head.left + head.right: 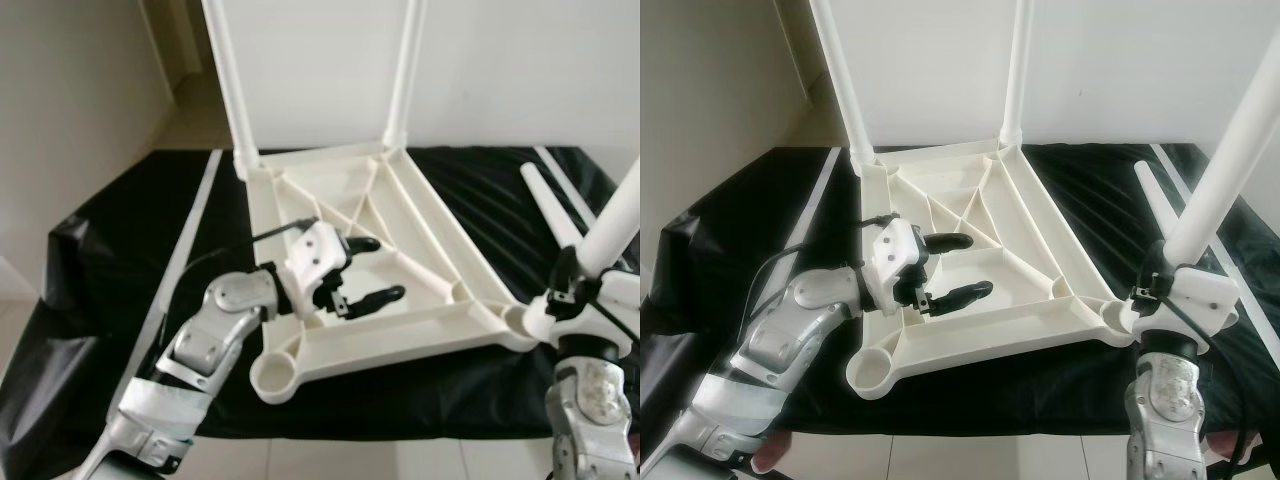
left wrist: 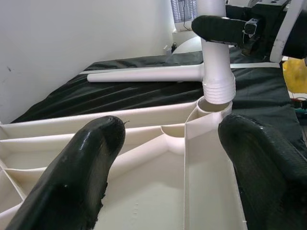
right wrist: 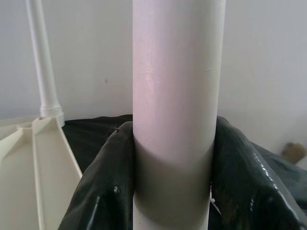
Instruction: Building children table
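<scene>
A white table top (image 1: 420, 345) lies upside down on a black cloth. Two white legs (image 1: 228, 80) (image 1: 405, 70) stand in its far corners. My right gripper (image 1: 568, 288) is shut on a third leg (image 1: 615, 225) at the near right corner. That leg's ribbed end (image 2: 218, 88) sits at the mouth of the corner socket (image 2: 211, 106). My left gripper (image 1: 386, 268) hovers open over the ribbed underside near the table's left side, holding nothing. Another loose leg (image 1: 548, 205) rests on the cloth to the right. The near left socket (image 1: 275, 375) holds nothing.
The black cloth (image 1: 110, 270) covers a low platform against a white wall. A white strip (image 1: 190, 235) lies on the cloth left of the table top, and another (image 1: 565, 180) is at the far right. Pale floor tiles (image 1: 400, 460) run along the front edge.
</scene>
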Available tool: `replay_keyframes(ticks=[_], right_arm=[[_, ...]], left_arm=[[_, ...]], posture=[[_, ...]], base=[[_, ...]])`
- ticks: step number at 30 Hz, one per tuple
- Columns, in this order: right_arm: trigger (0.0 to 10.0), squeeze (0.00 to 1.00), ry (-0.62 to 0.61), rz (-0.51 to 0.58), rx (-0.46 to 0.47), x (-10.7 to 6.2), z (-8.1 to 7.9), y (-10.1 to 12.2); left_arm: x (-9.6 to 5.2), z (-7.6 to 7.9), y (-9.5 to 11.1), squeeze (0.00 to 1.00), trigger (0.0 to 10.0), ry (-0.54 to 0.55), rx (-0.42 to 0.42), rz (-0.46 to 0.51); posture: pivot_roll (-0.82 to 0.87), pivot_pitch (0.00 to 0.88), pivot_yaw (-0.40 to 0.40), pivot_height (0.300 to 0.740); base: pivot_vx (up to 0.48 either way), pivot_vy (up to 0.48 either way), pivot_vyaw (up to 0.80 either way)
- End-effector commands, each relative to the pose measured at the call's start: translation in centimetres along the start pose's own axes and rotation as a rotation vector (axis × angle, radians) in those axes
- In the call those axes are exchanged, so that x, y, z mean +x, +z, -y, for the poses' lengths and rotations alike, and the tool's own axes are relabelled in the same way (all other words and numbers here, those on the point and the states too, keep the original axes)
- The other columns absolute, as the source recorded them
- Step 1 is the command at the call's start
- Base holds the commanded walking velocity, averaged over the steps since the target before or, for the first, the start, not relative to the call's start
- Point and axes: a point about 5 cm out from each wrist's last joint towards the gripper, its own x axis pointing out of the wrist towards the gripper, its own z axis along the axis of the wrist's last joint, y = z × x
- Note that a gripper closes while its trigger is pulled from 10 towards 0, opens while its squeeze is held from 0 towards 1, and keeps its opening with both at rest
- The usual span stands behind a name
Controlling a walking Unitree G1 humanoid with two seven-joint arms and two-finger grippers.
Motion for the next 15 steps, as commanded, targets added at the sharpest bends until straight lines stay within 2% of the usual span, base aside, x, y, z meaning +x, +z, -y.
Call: replay_keyframes(ticks=[1, 3, 11, 13, 15], right_arm=[[10.0, 0.00, 0.001, -0.025, 0.014, -0.1, 0.2, -0.5], [10.0, 0.00, 0.053, -0.036, 0.021, 0.2, 0.0, -0.4], [10.0, 0.00, 0.072, -0.054, 0.052, 1.9, 0.4, 0.7], [10.0, 0.00, 0.082, -0.070, -0.005, 2.6, 0.7, 1.1], [10.0, 0.00, 0.084, -0.095, -0.007, 2.9, 0.8, 1.1]], left_arm=[[-0.2, -0.2, 0.0, 0.00, 10.0, -0.029, 0.005, -0.012], [-0.2, -0.4, 0.0, 0.00, 10.0, -0.027, 0.007, -0.017], [-0.3, -0.5, -0.1, 0.00, 10.0, -0.023, -0.004, -0.033], [-0.2, -0.6, -0.1, 0.00, 10.0, -0.014, -0.007, -0.035], [-0.2, -0.7, -0.1, 0.00, 10.0, -0.003, -0.017, -0.039]], posture=[[-0.07, 0.004, 0.029, 0.740], [-0.07, 0.004, 0.037, 0.740], [-0.06, 0.006, 0.038, 0.740], [-0.07, 0.005, 0.038, 0.740], [-0.06, 0.005, 0.037, 0.740]], base=[[0.000, 0.000, 0.00], [0.000, 0.000, 0.00], [0.000, 0.000, 0.00], [0.000, 0.000, 0.00], [0.000, 0.000, 0.00]])
